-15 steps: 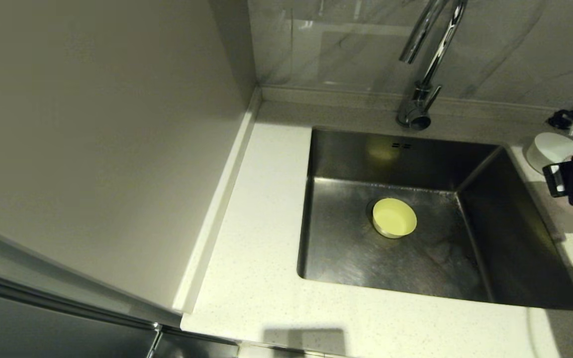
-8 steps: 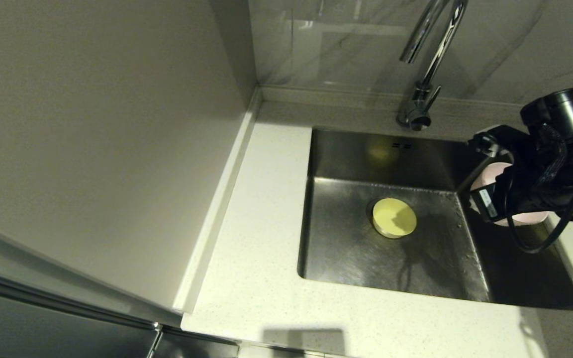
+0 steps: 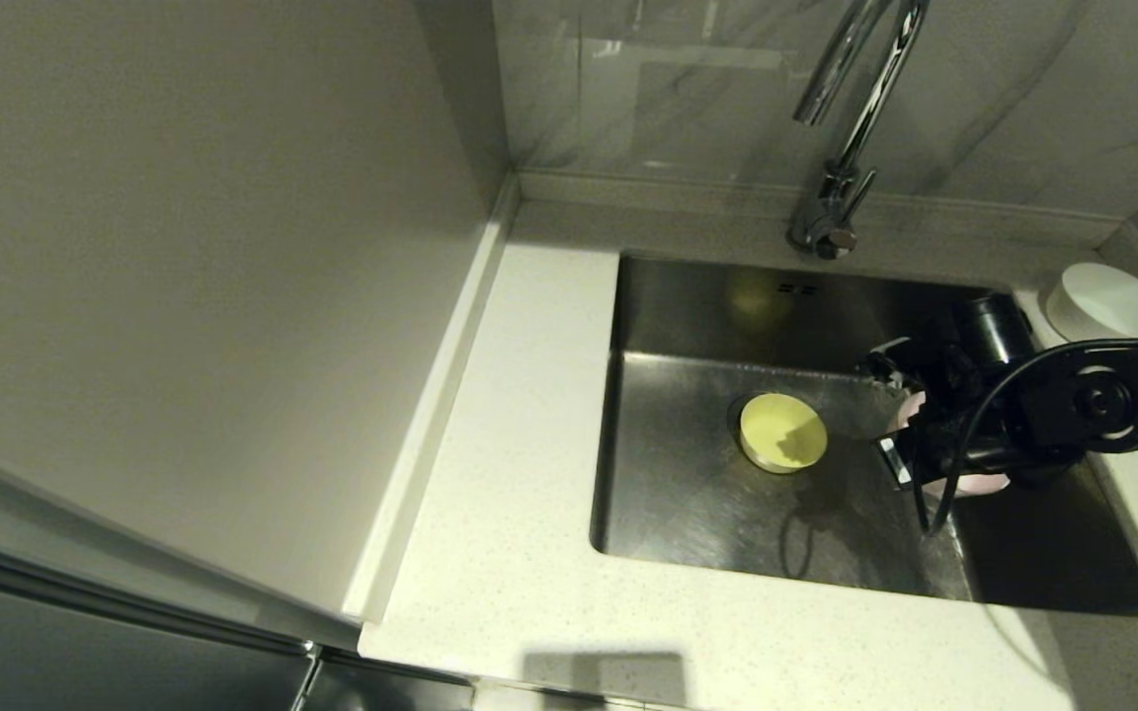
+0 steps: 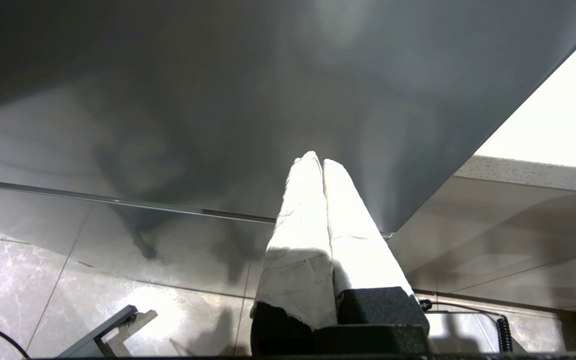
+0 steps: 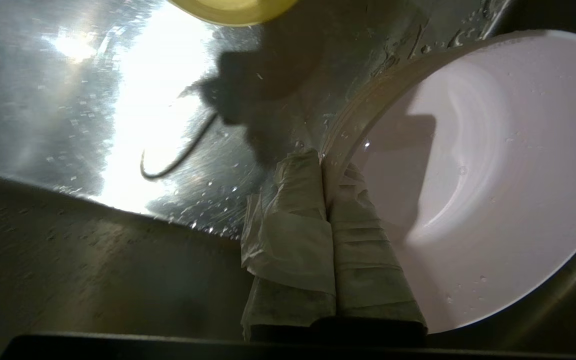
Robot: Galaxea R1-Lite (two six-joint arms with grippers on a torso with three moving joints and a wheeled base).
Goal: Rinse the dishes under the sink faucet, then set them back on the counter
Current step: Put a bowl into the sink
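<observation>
Right tool (image 5: 324, 159): clamping the rim of the pale pink bowl (image 5: 473, 175), one wrapped finger inside the wall and one outside; it is hanging over the sink (image 3: 688, 494) at the basin's three o'clock side, the bowl tilting and carrying water drops.

Yellow-green bowl (image 3: 783, 432): sitting on the sink floor near the basin's centre, at about nine o'clock from the right tool and apart from it.

Faucet (image 3: 851, 118): standing at the sink's twelve o'clock edge, spout arching over the basin.

White bowl (image 3: 1109, 301): resting upright on the counter (image 3: 510, 474) at the sink's two o'clock corner.

Left tool (image 4: 319, 165): parked away from the sink, wrapped fingers pressing together, gripping nothing.
</observation>
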